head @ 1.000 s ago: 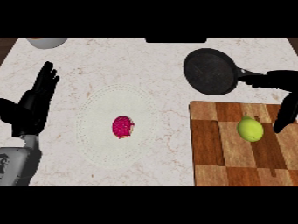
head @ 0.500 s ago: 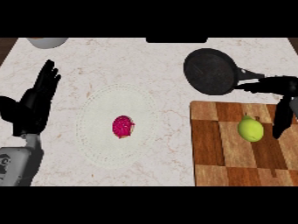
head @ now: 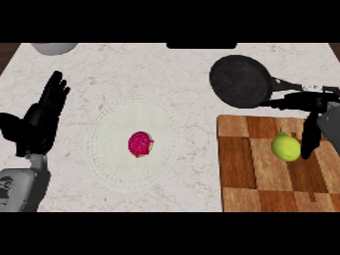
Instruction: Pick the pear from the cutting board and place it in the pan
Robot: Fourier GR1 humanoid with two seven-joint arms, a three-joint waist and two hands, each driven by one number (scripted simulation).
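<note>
Yellow-green pear on a wooden cutting board.
Over the board's right edge, the right hand is held open, nothing grasped.

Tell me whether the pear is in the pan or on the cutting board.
On the cutting board: the pear lies on the wood, apart from the pan, which holds nothing.

Right hand just beside pear on cutting board, near pan.
</note>
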